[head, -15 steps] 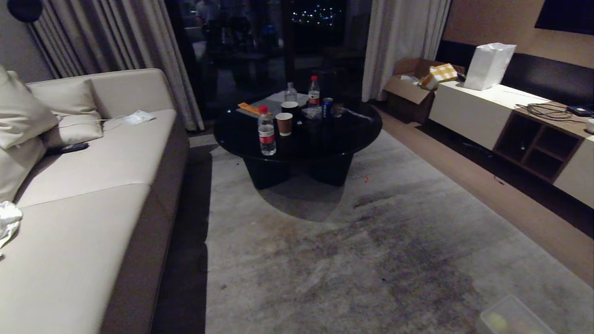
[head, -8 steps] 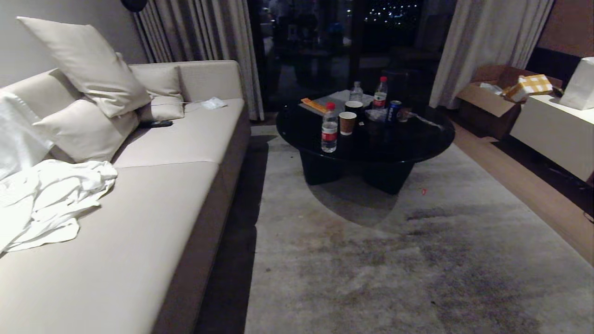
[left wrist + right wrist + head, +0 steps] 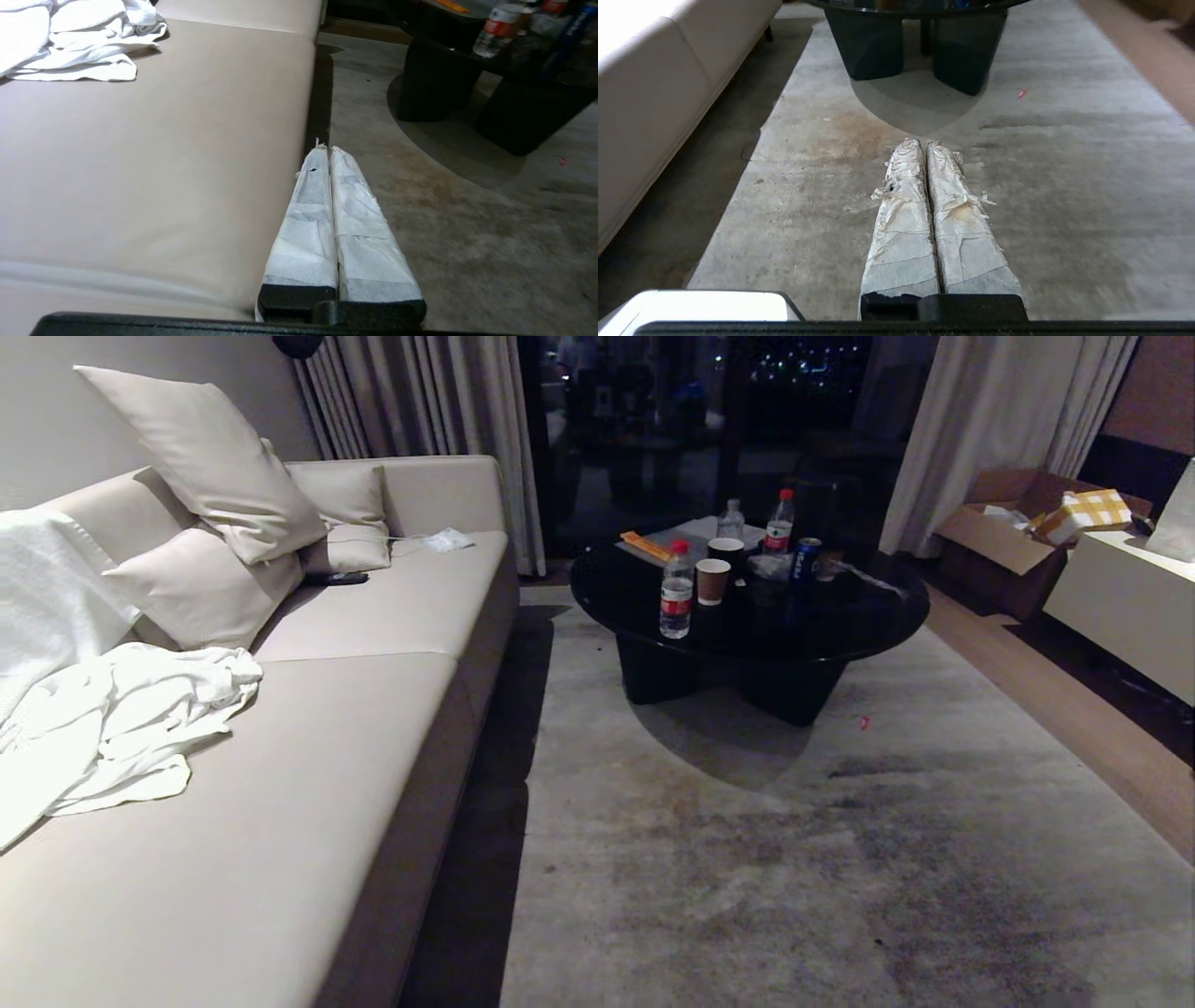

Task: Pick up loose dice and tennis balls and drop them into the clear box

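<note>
No dice, tennis balls or clear box show in any view at this moment. My left gripper is shut and empty, its white-wrapped fingers pressed together over the sofa's front edge. My right gripper is likewise shut and empty, pointing along the grey carpet toward the black table. Neither arm appears in the head view.
A long beige sofa with cushions and a white cloth fills the left. A round black coffee table holds bottles, cups and a can. A small red cap lies on the carpet. A cardboard box and a white cabinet stand at the right.
The whole picture has swung left: more sofa, cushions and white cloth show, the table has slid right, and the clear box with a ball at the bottom right has left the view.
</note>
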Controlling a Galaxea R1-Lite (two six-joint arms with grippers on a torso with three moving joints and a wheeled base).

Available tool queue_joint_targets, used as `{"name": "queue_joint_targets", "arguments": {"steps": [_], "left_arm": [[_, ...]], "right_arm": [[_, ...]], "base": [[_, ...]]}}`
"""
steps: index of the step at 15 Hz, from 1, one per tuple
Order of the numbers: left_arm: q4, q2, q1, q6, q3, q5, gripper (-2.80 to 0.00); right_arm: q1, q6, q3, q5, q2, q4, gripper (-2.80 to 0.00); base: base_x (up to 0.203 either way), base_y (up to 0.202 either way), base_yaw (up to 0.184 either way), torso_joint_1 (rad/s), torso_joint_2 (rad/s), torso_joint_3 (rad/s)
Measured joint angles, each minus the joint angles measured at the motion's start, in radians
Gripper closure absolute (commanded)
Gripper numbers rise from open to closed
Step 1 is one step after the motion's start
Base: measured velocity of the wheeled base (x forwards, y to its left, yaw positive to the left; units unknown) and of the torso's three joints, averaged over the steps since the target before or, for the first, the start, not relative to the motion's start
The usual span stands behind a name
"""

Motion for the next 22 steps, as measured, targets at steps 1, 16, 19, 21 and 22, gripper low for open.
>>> {"name": "queue_joint_targets", "arguments": {"steps": [1, 16, 19, 21, 22], "left_arm": [[0.000, 0.000, 0.000, 0.000, 0.000, 0.000, 0.00], [0.003, 0.000, 0.000, 0.041, 0.000, -0.009, 0.00], [0.004, 0.000, 0.000, 0.042, 0.000, -0.007, 0.00], [0.003, 0.000, 0.000, 0.035, 0.000, -0.005, 0.00], [0.003, 0.000, 0.000, 0.033, 0.000, -0.003, 0.00]], "right_arm": [[0.000, 0.000, 0.000, 0.000, 0.000, 0.000, 0.00], [0.000, -0.006, 0.000, 0.000, 0.000, -0.001, 0.00], [0.000, -0.006, 0.000, 0.000, 0.000, -0.001, 0.00], [0.000, -0.006, 0.000, 0.001, 0.000, -0.001, 0.00], [0.000, -0.005, 0.000, 0.000, 0.000, -0.001, 0.00]], "base": [[-0.183, 0.000, 0.001, -0.003, 0.00, 0.002], [-0.184, 0.000, -0.001, 0.002, 0.00, 0.002], [-0.177, 0.000, -0.001, 0.003, 0.00, 0.002], [-0.059, 0.000, -0.001, 0.001, 0.00, 0.004], [0.000, 0.000, 0.000, 0.000, 0.00, 0.000]]}}
